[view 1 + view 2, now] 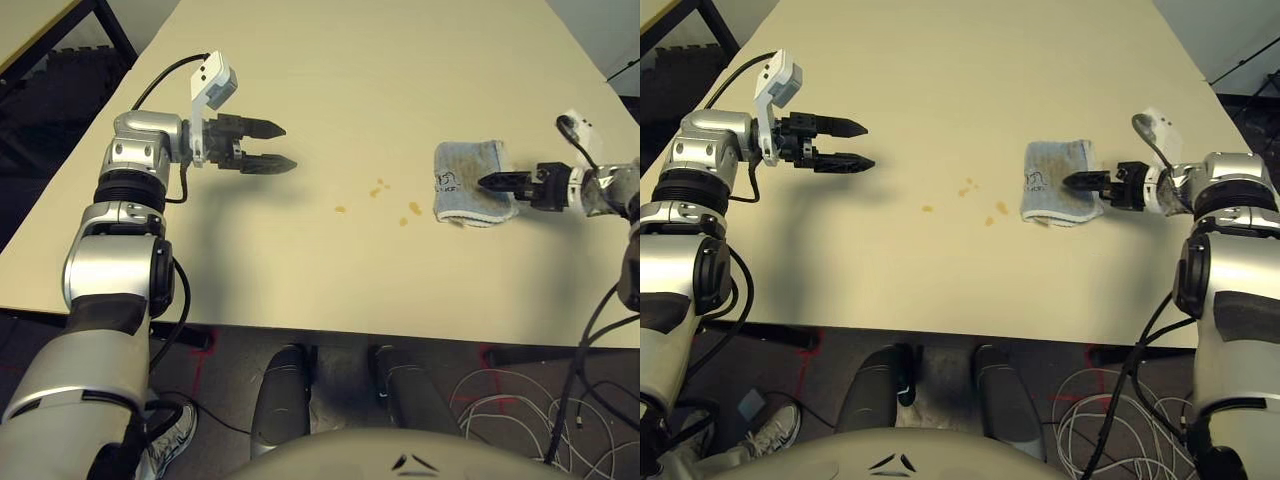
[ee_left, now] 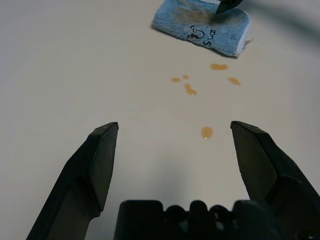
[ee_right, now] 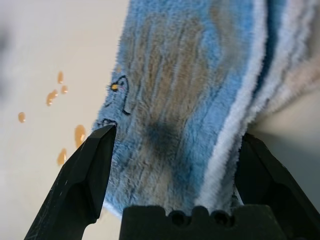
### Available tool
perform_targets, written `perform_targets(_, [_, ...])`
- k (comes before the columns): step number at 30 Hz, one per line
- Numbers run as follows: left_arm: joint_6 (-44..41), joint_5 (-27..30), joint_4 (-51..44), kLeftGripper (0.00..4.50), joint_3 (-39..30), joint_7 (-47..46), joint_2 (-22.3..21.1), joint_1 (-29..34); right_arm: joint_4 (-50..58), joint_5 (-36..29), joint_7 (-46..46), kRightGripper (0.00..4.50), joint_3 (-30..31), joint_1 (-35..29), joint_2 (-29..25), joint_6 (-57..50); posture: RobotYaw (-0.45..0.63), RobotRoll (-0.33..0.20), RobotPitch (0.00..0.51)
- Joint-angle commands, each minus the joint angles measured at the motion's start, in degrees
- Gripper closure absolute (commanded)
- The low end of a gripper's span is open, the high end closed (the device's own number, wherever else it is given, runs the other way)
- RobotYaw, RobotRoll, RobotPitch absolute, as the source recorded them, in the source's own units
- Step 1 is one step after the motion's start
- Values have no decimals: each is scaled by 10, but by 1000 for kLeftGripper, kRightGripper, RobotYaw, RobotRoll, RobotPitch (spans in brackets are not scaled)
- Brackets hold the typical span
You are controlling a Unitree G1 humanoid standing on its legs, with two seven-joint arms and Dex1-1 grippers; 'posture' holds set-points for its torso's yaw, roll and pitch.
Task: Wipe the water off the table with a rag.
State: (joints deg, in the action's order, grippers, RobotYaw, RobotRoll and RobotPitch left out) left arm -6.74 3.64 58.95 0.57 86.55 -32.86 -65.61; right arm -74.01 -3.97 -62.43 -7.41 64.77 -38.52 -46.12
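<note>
Pale tabletop (image 1: 400, 60) stretches ahead, with the rag (image 1: 470, 182) lying folded at about two o'clock and amber droplets (image 1: 378, 190) just beside it toward the middle. Right gripper (image 1: 487, 182) is spread around the rag's right edge, ready to pinch it. Left gripper (image 1: 282, 146) waits spread at ten o'clock, holding nothing.

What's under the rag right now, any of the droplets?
The rag lies flat on the table. The visible water sits beside it, uncovered. Whatever lies beneath the cloth is hidden.
</note>
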Motion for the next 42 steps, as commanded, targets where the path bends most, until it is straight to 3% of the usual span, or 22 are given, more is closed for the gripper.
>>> perform_targets(1, [-6, 3, -13, 0, 5, 2, -1, 12, -5, -5, 52, 40, -9, -6, 31, 8, 83, 0, 205])
perform_targets(7, [-6, 4, -12, 0, 4, -1, 4, 12, -4, 12, 112, 40, -1, -14, 46, 25, 74, 0, 201])
perform_targets(9, [-3, 5, -9, 0, 3, -3, 5, 10, -3, 14, 116, 414, 2, -18, 46, 32, 69, 0, 199])
perform_targets(11, [0, 5, -6, 0, 3, -5, 8, 7, -4, 12, 123, 948, 2, -18, 43, 25, 63, 0, 196])
perform_targets(19, [13, 2, 14, 0, 2, -15, 16, -7, 5, -6, 130, 4010, -14, -16, 31, 19, 38, 0, 191])
perform_targets(21, [16, 2, 19, 0, 2, -16, 18, -9, 10, -17, 130, 4497, -25, -7, 28, 10, 30, 0, 196])
perform_targets(26, [23, 0, 27, 0, 4, -15, 21, -9, 39, -61, 152, 4497, -70, 38, 23, -36, 16, 0, 200])
perform_targets(31, [25, 0, 30, 0, 4, -13, 24, -14, 160, -121, 179, 4497, -101, 75, 39, -164, 8, 0, 200])
perform_targets(35, [28, -2, 36, 0, 5, -12, 23, -18, 368, -188, 272, 4497, -173, 65, 122, -334, -10, 0, 193])
perform_targets(38, [29, -4, 39, 0, 7, -9, 24, -22, 482, -201, 333, 4497, -230, 45, 190, -412, -14, 0, 190])
perform_targets(42, [17, -3, 37, 0, 10, 14, 21, -38, 602, -228, 426, 4497, -293, 12, 324, -464, -17, 0, 192])
